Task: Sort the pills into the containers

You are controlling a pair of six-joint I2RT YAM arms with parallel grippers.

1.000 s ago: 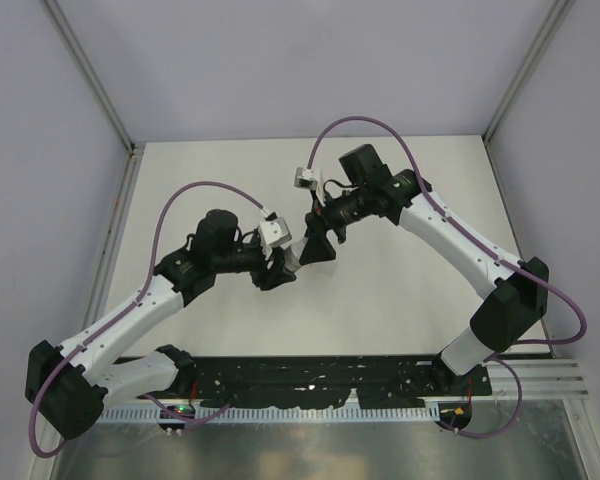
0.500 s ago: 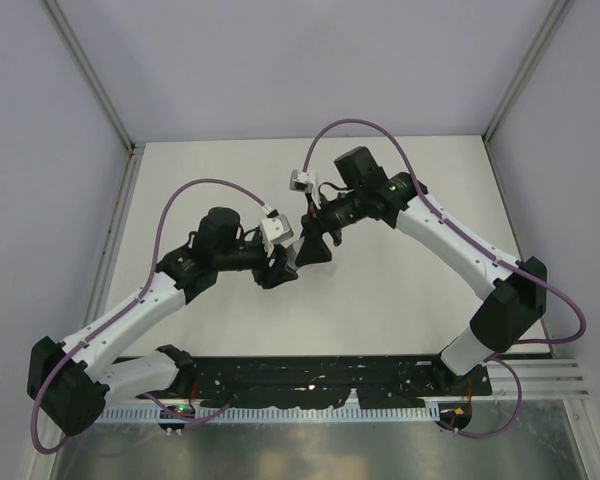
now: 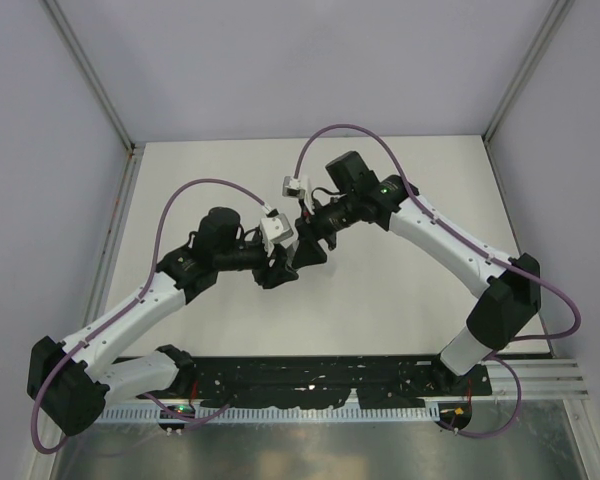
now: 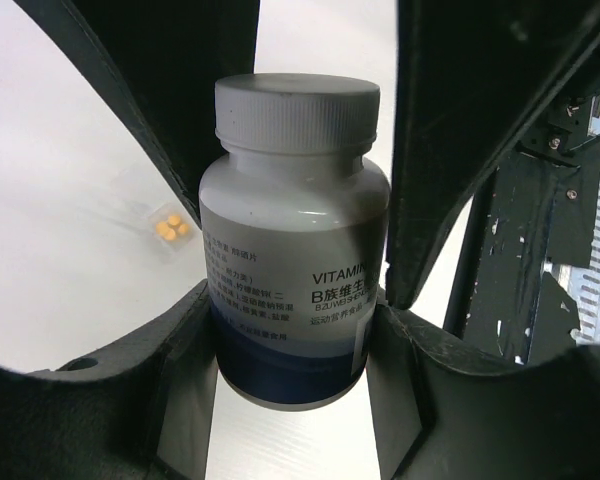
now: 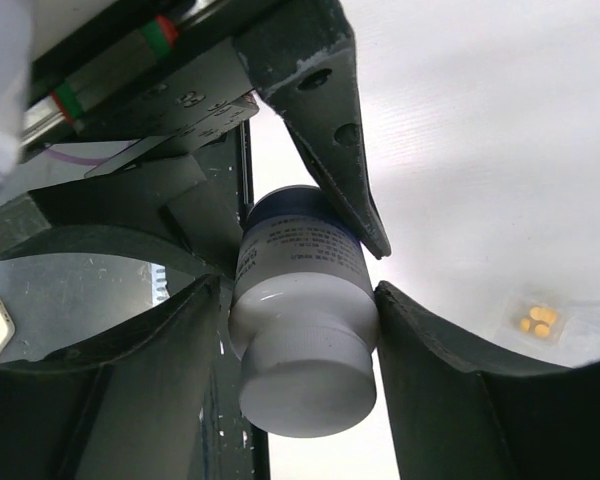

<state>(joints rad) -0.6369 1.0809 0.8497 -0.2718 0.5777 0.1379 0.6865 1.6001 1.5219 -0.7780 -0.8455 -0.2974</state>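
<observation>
**Left claw** (image 4: 295, 330) pinched the lower body of the bottle (image 4: 295, 215), one finger pressed to each flank. The bottle was held off the counter (image 4: 50, 180), its white cap (image 4: 297, 105) pointing away from the wrist.

**Right claw** (image 5: 300, 300) straddled the same bottle from the cap end, fingers flanking the shoulder just below the cap (whether they pressed the plastic or stood just off it could not be told).

**Handling.** By its look the bottle was a light, rigid plastic shell with a glossy label, likely to slip or turn in a smooth grip. The firmer hold for unscrewing would be the cap's side wall, with the body braced as the left claw had it.

**Beyond the claws.** The clear packet (image 4: 160, 222) lay flat on the counter, a few orange pills (image 4: 170, 229) showing within its outline. It looked thin and limp, so it would best be taken at an edge. The pills, tiny and loose, would scatter easily.
</observation>
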